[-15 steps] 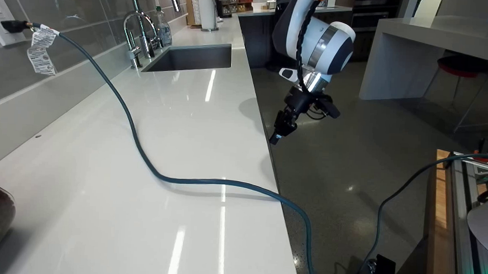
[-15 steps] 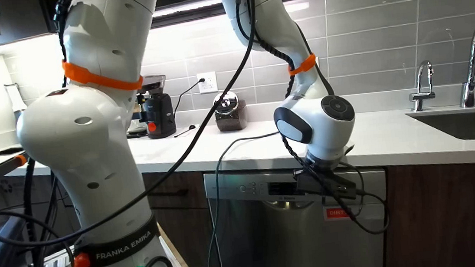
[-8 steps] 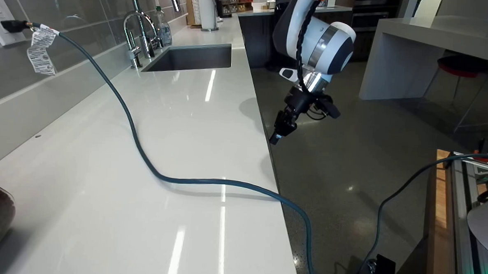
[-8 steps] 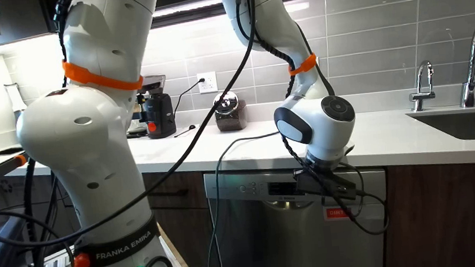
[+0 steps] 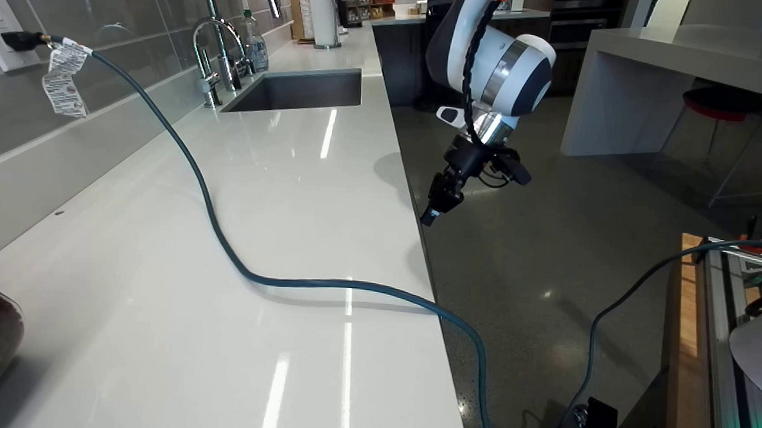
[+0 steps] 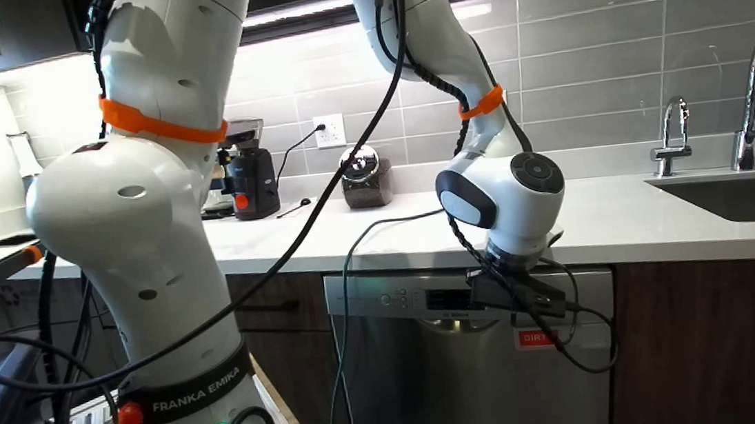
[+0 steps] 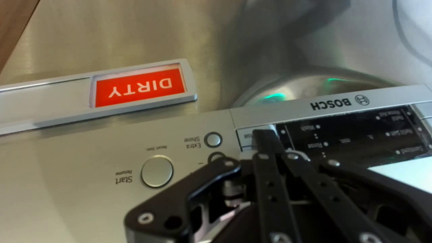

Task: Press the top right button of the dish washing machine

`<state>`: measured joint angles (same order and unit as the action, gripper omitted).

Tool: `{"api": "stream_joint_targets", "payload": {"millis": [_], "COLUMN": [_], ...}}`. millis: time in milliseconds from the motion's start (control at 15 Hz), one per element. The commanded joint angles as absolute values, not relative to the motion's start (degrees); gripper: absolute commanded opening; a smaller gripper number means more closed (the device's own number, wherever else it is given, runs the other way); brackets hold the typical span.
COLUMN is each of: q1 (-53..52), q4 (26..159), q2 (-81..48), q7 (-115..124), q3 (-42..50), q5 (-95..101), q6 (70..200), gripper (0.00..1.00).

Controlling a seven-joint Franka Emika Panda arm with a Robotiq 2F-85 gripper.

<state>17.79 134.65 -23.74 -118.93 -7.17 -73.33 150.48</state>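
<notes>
The hand [image 7: 266, 136] is narrow, its two sides together, at the upper front of the dishwasher [image 6: 463, 384]; whether they touch, I cannot tell. In both exterior views the arm [image 6: 142, 214] has kept its pose of half a second ago. The Start button [image 7: 157, 171] sits on the dishwasher's upper front, apart from the hand. Above the dishwasher, at the back of the tabletop [image 6: 408, 243], stands a jar [image 6: 369, 192] with dark contents.

Glossy white counter [image 5: 176, 346], blue-green cable [image 5: 313, 283] snaking across and off it, lidded jar [image 6: 367, 189], black appliance [image 6: 256, 185]
</notes>
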Motion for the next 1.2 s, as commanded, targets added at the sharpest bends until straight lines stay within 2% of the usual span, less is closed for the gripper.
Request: {"api": "stream_joint_targets", "payload": {"millis": [0, 1133], "q1": [18.18, 16.87], "q4": [132.71, 133.9], "q2": [-24.43, -23.85], "q7": [-119.47, -116.41], "q3": [-8.57, -7.75], "q5": [-75.51, -73.52], "q6": [147.76, 150.9], "gripper": [0.0, 0.0]}}
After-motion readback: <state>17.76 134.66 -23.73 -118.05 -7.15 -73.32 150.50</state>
